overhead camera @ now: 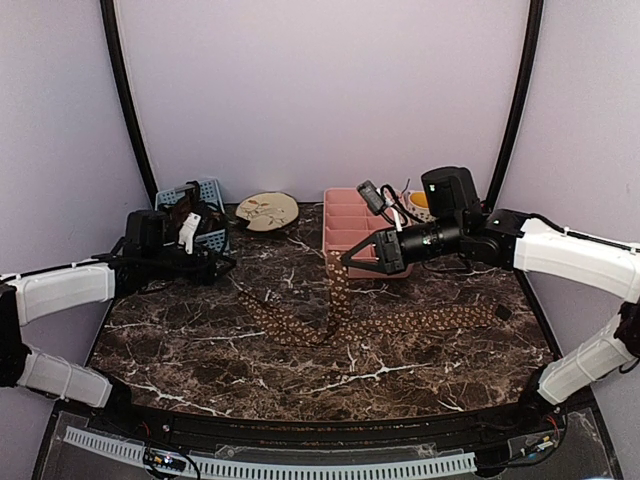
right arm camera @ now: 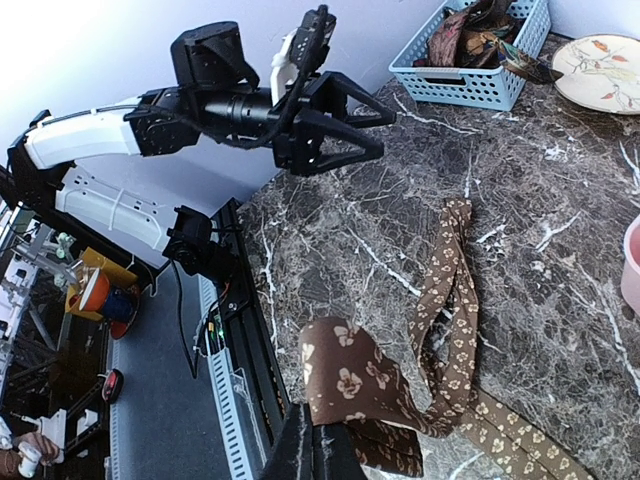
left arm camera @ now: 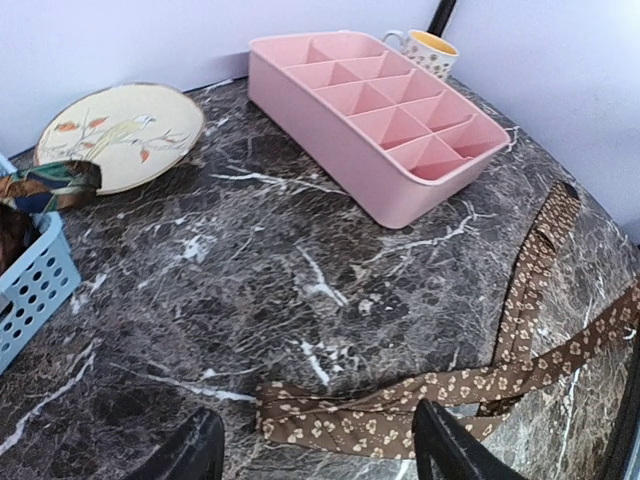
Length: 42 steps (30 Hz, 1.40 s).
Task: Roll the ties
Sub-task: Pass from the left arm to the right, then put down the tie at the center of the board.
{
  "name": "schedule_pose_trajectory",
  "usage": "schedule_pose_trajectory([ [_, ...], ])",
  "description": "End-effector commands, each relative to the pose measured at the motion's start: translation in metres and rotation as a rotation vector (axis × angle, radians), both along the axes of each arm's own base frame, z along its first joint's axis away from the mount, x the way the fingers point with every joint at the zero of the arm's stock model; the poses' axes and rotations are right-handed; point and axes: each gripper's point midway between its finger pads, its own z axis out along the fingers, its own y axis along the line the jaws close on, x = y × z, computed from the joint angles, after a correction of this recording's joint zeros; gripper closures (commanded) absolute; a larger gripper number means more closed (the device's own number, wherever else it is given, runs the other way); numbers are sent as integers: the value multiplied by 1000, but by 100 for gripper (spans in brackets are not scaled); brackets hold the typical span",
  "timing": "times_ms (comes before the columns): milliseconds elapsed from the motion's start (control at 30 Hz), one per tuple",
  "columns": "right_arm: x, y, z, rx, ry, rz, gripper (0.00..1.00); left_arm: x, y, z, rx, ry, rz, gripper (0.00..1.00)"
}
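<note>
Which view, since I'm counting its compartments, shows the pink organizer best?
Left wrist: the pink organizer lies whole, dividers clear. Top external has the right gripper covering its near corner; right wrist catches only a sliver.

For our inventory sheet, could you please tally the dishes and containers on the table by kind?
Plate: 1
Cup: 1
Pink divided tray: 1
Blue basket: 1
Total: 4

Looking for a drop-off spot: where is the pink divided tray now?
In the top view, the pink divided tray sits at the back, right of centre, between the painted plate and the mug.
</note>
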Motion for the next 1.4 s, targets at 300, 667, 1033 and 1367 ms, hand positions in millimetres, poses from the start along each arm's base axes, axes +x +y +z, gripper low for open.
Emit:
schedule_pose_trajectory([
  [300, 10, -15, 13, -25, -76, -50, 100, -9, -49, -40, 262, 68, -295, 36],
  [667, 13, -20, 19, -12, -88, -63, 100, -16, -34, -98, 453, 196, -395, 38],
  [1033, 15, -22, 21, -5, -93, -58, 100, 6, -44, -112, 468, 82, -445, 49],
  [1367, 13, -25, 24, 9, -84, -57, 100, 35, -36, -116, 588, -50, -414, 44],
])
